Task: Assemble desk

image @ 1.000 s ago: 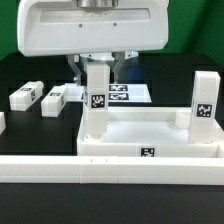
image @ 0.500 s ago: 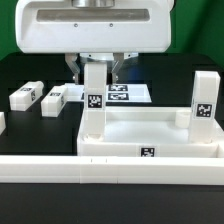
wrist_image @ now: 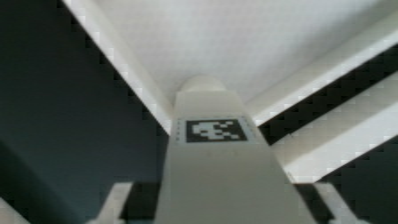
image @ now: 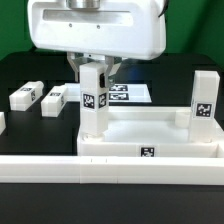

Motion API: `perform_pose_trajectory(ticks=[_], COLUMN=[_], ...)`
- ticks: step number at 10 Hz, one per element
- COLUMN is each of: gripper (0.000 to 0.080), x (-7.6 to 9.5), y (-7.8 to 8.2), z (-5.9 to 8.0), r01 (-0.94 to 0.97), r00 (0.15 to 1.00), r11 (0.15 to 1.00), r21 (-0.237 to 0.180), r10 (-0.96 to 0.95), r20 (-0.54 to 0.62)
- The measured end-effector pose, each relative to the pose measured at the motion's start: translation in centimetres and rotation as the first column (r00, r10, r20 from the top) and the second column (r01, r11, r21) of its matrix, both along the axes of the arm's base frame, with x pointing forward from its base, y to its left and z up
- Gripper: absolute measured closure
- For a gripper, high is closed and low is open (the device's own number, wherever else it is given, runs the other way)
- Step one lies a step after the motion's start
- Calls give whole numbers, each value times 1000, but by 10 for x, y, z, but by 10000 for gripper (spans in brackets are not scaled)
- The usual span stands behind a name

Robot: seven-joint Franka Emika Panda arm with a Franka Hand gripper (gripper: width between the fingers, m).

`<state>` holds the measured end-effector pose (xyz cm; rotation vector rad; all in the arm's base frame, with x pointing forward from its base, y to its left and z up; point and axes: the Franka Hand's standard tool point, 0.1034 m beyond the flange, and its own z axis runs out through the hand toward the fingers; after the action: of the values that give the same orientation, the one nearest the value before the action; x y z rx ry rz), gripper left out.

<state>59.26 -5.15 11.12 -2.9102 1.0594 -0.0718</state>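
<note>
Exterior view, a black table (image: 30, 65). The arm's white head fills the upper middle of the frame, and its gripper (image: 96, 70) hangs below it with one finger on each side of a leg, clamped on it. The desk top (image: 120, 150), a white tray with a raised rim, lies across the lower right. A long low rail (image: 60, 176) runs along the bottom edge in front of it.

The held leg (image: 93, 100) stands upright at the tray's left front corner, left of centre. A second leg (image: 203, 100) stands upright at the right edge. Two loose legs (image: 25, 96) lie flat at middle left, well apart from the tray. The marker board (image: 128, 93) lies behind, just right of centre.

Over the last second the head and the held leg have turned. The leg's tag now faces slightly more towards the left of the frame. I judge I am twisting this leg into its corner socket. It is not yet seated, and two legs are left to do.
</note>
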Motion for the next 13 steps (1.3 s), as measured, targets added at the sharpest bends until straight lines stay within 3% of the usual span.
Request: perform_pose_trajectory(ticks=[5,8,9,10,11,13], gripper=[509,509,263,263,185,156], x=[0,0,0,1,1,1], y=[6,7,7,7,7,7], z=[-1,-1,-1,-1,0,0], r01=[327,283,259,196,97,-43], r00=[945,959,966,981,995,999], r11=[944,958,965,980,995,999], r21=[42,40,39,35,29,21], r10=[-327,-283,-258,-196,-97,43], r20=[-15,-13,-11,-7,0,6])
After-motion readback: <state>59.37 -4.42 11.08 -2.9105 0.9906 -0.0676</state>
